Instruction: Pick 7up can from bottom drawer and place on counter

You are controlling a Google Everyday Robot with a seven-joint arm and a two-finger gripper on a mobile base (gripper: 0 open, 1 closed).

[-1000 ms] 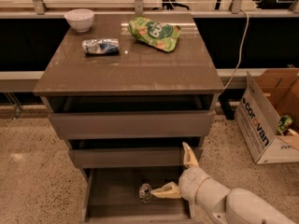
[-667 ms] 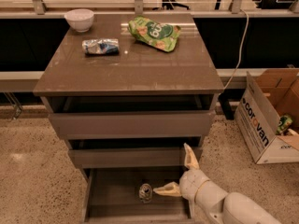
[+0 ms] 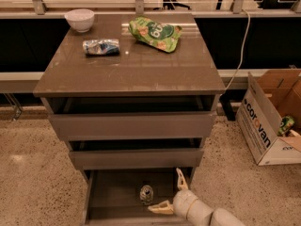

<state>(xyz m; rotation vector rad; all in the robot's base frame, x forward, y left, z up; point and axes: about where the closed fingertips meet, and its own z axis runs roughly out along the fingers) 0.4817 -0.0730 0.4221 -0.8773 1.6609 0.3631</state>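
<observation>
White bowl [image 3: 79,19], crushed can [image 3: 101,46] and green bag [image 3: 155,33] lie on the counter [image 3: 129,72]. Two partly open upper drawers [image 3: 134,126] sit above the extended bottom drawer [image 3: 113,199]. The 7up can [image 3: 146,194] stands upright on its floor. The gripper [image 3: 170,194] is just right of it, fingers spread; the arm enters from lower right. A cardboard box [image 3: 263,121] stands far right.

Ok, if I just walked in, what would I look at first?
Probably the robot's gripper, low down at the open bottom drawer, its two pale fingers spread wide right beside the little 7up can standing upright on the drawer floor. Up on the counter, a bright green snack bag stands out near the back, with a crushed can and a white bowl further left.
</observation>
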